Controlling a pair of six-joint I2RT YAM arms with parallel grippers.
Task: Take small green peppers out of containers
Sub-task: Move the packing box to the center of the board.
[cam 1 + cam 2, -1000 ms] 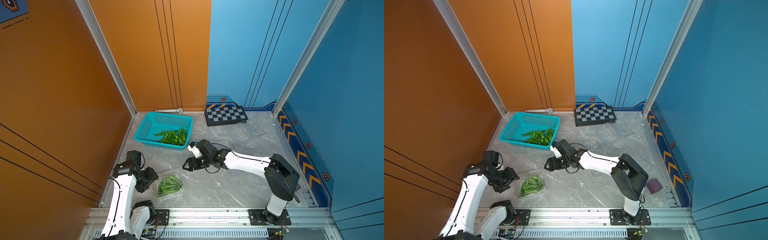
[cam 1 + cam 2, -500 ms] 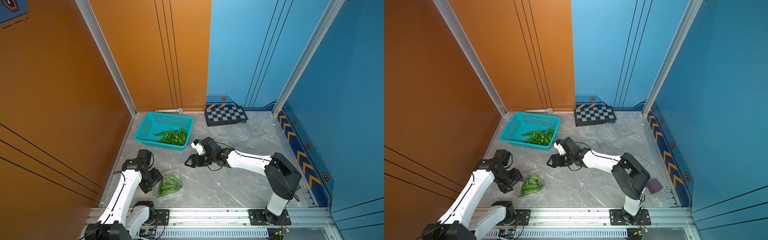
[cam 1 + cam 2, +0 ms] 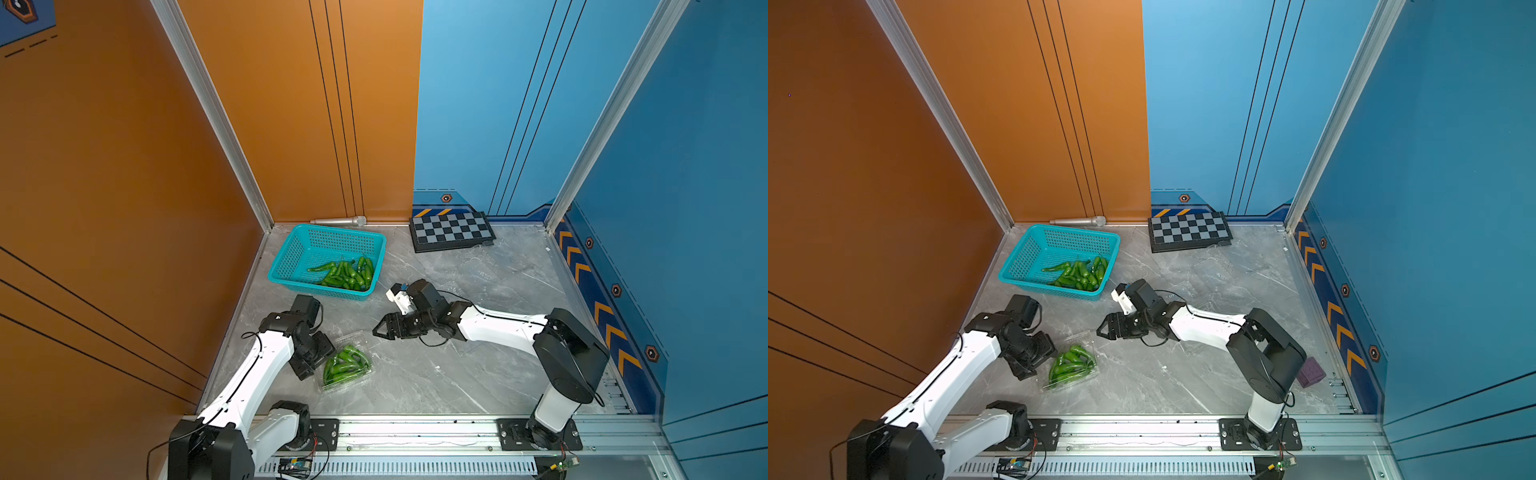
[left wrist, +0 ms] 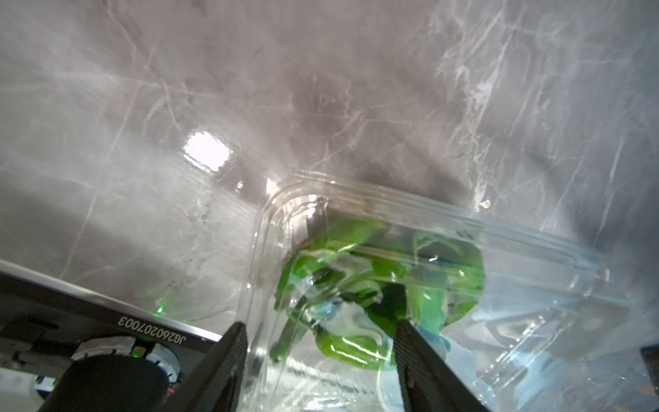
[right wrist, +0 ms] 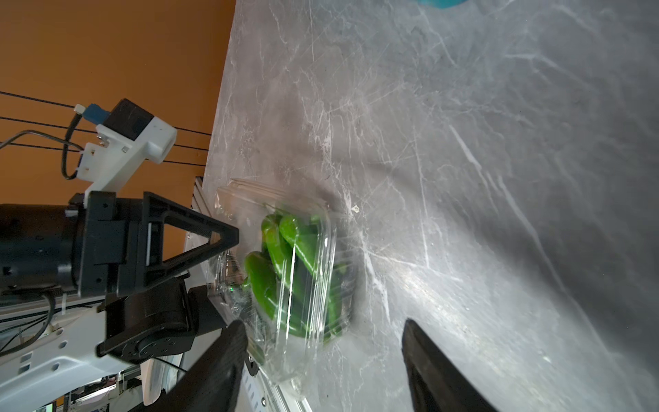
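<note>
Near the front left of the gray table [image 3: 415, 374], a clear plastic box [image 3: 328, 386] packed with small green peppers [image 3: 345, 365] sits with one end between the spread jaws of the left gripper [image 4: 321, 342]. The right gripper [image 5: 322, 331] hovers just beside it, jaws wide and empty. Farther back, the teal basket [image 3: 316, 245] holds more peppers [image 3: 347, 272].

The left side and part of the back are closed by orange wall panels [image 3: 124, 166] marked with thin black lines. The blue panels [image 3: 478, 104] cover the rest of the back and the right side, with slanting aluminium posts [image 3: 216, 120] at the corners. The bench [image 3: 478, 374] is grey marble with white veins, evenly lit. Along the right wall's foot run orange chevrons [image 3: 602, 309]. An aluminium rail [image 3: 415, 432] edges the front.
</note>
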